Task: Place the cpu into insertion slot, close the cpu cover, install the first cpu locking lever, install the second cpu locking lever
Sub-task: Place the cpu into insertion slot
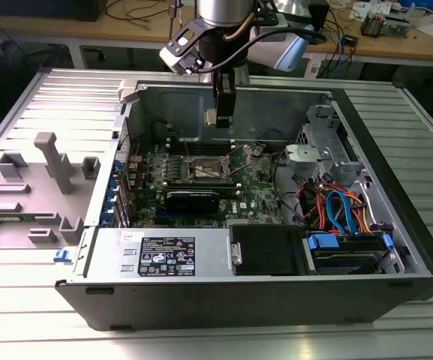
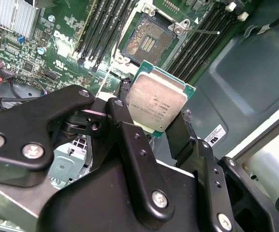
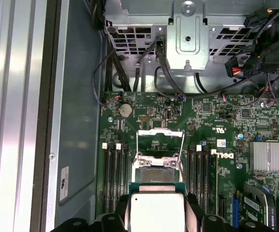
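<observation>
Metal bench (image 1: 21, 315), open computer case (image 1: 261, 296): gripper (image 2: 154, 123) pinches cpu (image 2: 157, 99) by opposite edges (metal top facing the wrist), hanging well above insertion slot (image 2: 147, 41); cpu cover (image 3: 160, 137) stands open.

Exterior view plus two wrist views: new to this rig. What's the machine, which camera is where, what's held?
One robot arm reaches into an open black computer case on a ribbed metal table. The exterior view watches from outside; both wrist views ride on the arm and look at the green motherboard. The black end effector is shut on the cpu, a small flat square chip with a silver-grey top, held above the board. The square dark-centred insertion slot is bare, its thin silver cpu cover standing open.
</observation>
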`<state>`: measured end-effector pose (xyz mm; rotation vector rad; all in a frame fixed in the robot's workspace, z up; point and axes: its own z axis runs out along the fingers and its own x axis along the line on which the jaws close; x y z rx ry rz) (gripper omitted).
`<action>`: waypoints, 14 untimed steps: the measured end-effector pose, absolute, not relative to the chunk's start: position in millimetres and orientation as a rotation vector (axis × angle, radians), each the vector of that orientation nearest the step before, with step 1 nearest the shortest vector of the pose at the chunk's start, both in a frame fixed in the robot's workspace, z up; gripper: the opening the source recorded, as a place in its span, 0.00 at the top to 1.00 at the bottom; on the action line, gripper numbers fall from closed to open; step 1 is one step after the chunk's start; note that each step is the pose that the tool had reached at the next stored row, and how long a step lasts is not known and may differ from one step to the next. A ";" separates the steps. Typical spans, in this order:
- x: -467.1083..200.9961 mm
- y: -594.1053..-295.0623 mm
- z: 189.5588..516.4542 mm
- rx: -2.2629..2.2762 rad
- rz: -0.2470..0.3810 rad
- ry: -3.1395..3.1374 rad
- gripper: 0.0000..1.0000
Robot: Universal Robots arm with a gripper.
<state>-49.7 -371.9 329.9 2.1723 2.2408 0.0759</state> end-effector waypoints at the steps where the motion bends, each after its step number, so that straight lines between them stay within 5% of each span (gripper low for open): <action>1: -49.7 -371.9 329.9 2.172 0.076 2.241 0.46; 14: -50.7 -371.9 308.8 2.173 0.075 2.241 0.46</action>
